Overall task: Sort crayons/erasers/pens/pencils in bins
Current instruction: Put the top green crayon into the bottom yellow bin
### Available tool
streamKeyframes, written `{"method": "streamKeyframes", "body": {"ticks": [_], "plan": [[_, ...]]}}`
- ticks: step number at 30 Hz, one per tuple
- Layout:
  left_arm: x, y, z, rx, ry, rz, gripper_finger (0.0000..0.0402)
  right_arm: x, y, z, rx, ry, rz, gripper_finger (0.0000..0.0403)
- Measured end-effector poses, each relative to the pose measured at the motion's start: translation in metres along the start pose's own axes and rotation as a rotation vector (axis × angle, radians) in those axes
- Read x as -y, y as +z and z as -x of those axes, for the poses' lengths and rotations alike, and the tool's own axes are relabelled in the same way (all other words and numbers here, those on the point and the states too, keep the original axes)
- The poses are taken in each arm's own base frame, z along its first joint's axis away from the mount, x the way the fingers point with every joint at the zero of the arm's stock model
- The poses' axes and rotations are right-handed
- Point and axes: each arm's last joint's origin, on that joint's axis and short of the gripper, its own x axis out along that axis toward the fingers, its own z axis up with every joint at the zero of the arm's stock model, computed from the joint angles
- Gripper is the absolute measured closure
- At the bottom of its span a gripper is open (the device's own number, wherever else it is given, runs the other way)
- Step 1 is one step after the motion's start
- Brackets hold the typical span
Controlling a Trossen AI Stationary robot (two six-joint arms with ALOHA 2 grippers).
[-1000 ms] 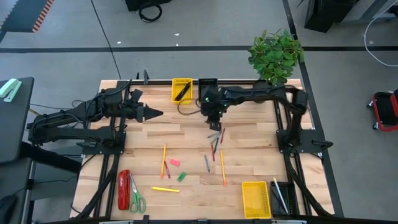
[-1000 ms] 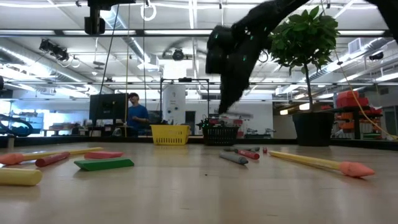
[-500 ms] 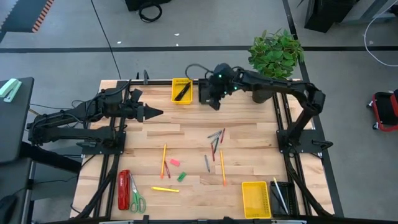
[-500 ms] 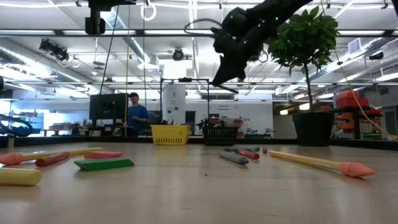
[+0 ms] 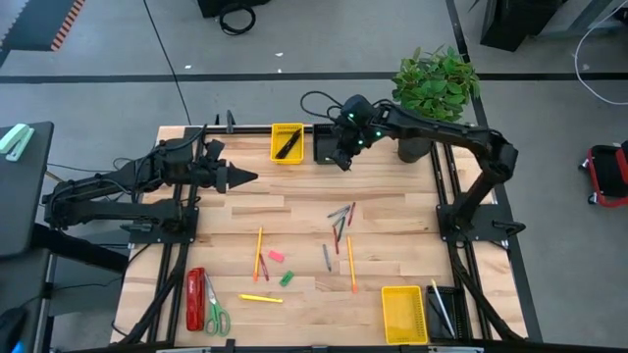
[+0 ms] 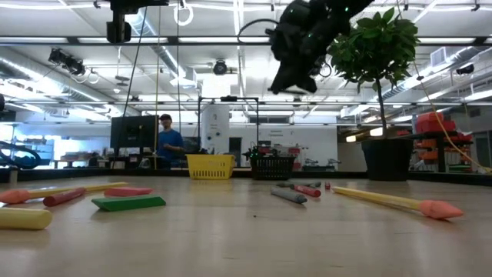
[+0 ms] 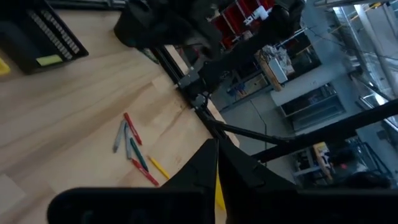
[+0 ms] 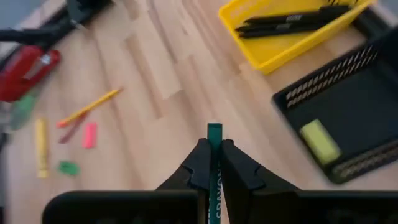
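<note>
My right gripper (image 5: 342, 163) hangs over the table's far edge, above the black bin (image 5: 328, 145), shut on a green crayon (image 8: 214, 132). That bin holds a yellow eraser (image 8: 319, 142). Beside it, the yellow bin (image 5: 287, 140) holds black pens (image 8: 292, 22). Several crayons (image 5: 340, 216) lie mid-table, with orange pencils (image 5: 258, 247) and a pink eraser (image 5: 276, 256) and a green eraser (image 5: 287, 278) nearer the front. My left gripper (image 5: 251, 177) waits shut, with nothing in it, over the table's left side. My right gripper pinches the green crayon between its two fingers, which lie along it. The crayon's flat end (image 8: 214, 129) sticks out just past the fingertips. The fingers slant down toward the table's left side, and the crayon is lifted clear of the table.
A red stapler (image 5: 195, 298) and green-handled scissors (image 5: 215, 314) lie at the near left. A second yellow bin (image 5: 403, 314) and a black bin (image 5: 442, 312) stand at the near right. A potted plant (image 5: 436, 86) stands at the far right corner.
My right gripper has risen from the crayon cluster mid-table and gone toward the far edge, to above the black bin, rolling its wrist as it went. It has stayed shut on the green crayon, which is now lifted clear.
</note>
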Motion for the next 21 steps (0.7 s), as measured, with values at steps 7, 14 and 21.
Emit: {"method": "streamKeyframes", "body": {"ticks": [7,14,21], "plan": [[-0.003,0.008,0.001,0.061,0.020,-0.045,0.0388,-0.038,-0.021,0.036,-0.060,0.041,-0.187,0.0374],[-0.005,0.014,0.002,0.109,0.024,-0.160,0.0368,-0.083,-0.054,0.042,-0.241,0.031,-0.327,0.0374],[-0.004,0.014,0.002,0.088,0.008,-0.236,0.0358,-0.141,-0.092,0.037,-0.392,0.060,-0.407,0.0373]]}}
